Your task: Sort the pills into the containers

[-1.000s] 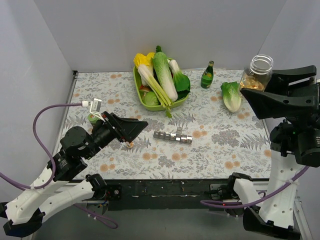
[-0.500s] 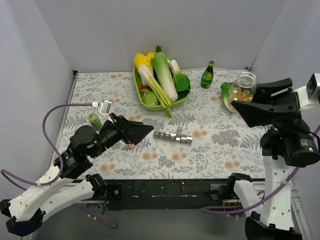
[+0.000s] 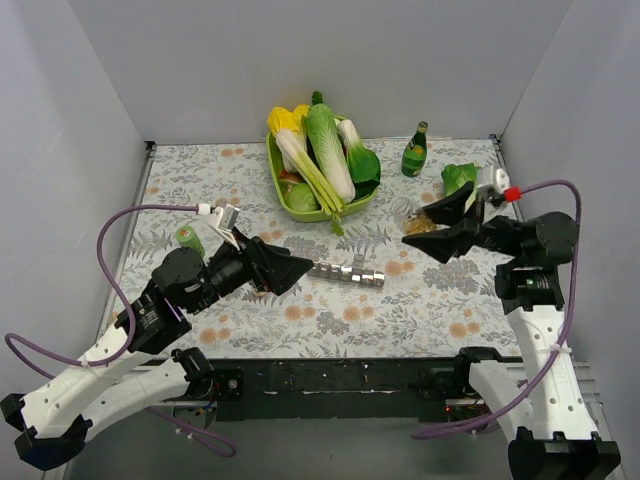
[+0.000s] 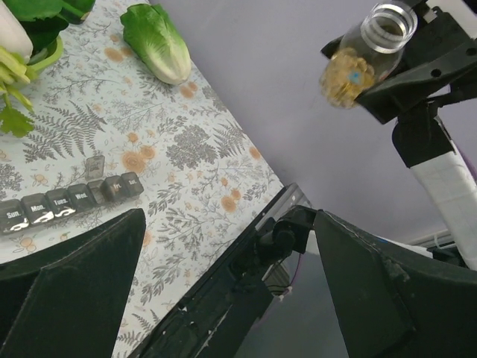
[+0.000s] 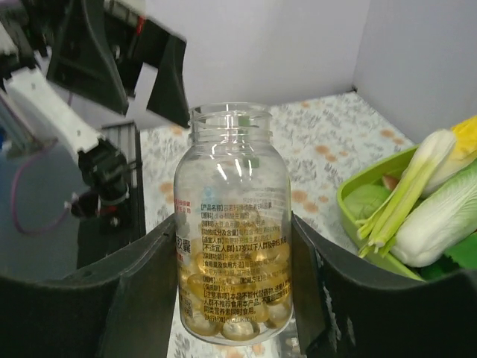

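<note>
Amber pills (image 5: 227,302) part-fill a clear lidless jar (image 5: 232,171) clamped between the right gripper's (image 5: 232,321) fingers. The left gripper (image 4: 227,283) gapes wide, empty, near a silvery-grey strip of joined compartments (image 3: 346,271).

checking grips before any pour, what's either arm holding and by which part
The right gripper holds the clear pill jar by its lower body, one finger each side. The left gripper is open, holding nothing.
</note>
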